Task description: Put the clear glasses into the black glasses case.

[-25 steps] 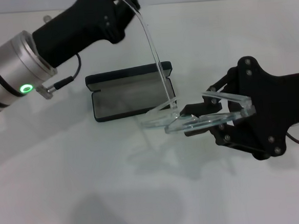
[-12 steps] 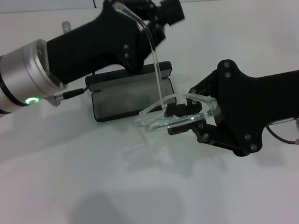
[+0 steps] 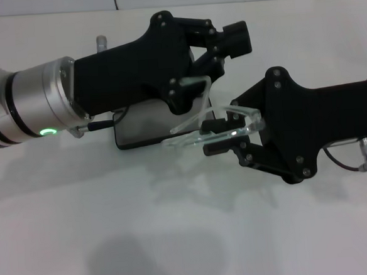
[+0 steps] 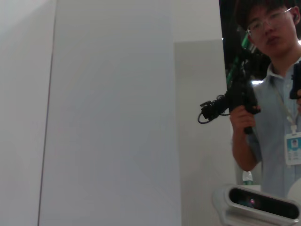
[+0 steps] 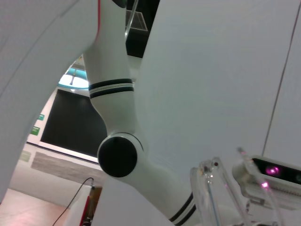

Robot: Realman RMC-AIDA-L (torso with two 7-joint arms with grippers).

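I am holding the clear glasses (image 3: 211, 128) in the air just over the open black glasses case (image 3: 146, 124), which is lying on the white bench (image 3: 178, 238). My right fingers (image 3: 225, 141) are clenching the front of the frame from the right. My left fingers (image 3: 196, 86) are reaching across the case and are closed beside one raised arm of the glasses. The frame's long axis is running left to right, roughly level.

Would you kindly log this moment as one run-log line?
right gripper: shut on clear glasses | left gripper: at one glasses arm, not gripping it | black glasses case: open on table, beneath left gripper | glasses not yet inside
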